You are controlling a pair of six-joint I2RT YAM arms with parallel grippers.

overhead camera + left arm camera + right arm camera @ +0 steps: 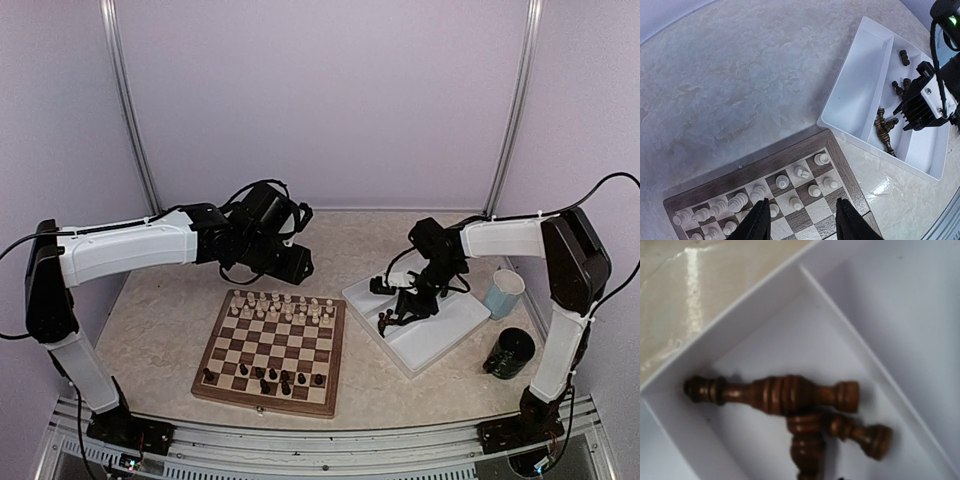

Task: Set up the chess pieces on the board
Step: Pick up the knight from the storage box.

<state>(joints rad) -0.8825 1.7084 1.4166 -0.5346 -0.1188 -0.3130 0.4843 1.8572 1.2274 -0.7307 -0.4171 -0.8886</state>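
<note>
Dark brown turned wooden chess pieces (775,395) lie on their sides, crossed over one another, in the middle compartment of the white rectangular plastic tray (860,85). That tray sits just beside the far right corner of the square wooden checkered board (272,345). On the board, the pale cream pieces (782,181) stand upright in the two far rows, while the near rows hold only some dark pieces (265,378), with gaps between them. So you are most likely fetching another dark piece. Your right gripper (902,119) hangs low over the tray, right at the heap. Its own camera shows none of its fingers and the other views are too small, so you cannot tell whether it has anything. Your left gripper (801,205) hovers above the cream rows with its fingers apart and nothing between them. For the next move, pinch one piece across its slim stem, preferably the one lying on top, so the others do not drag along. Then lift it clear of the tray wall, turn it upright and lower it onto an empty near-row square without nudging its neighbours.
</note>
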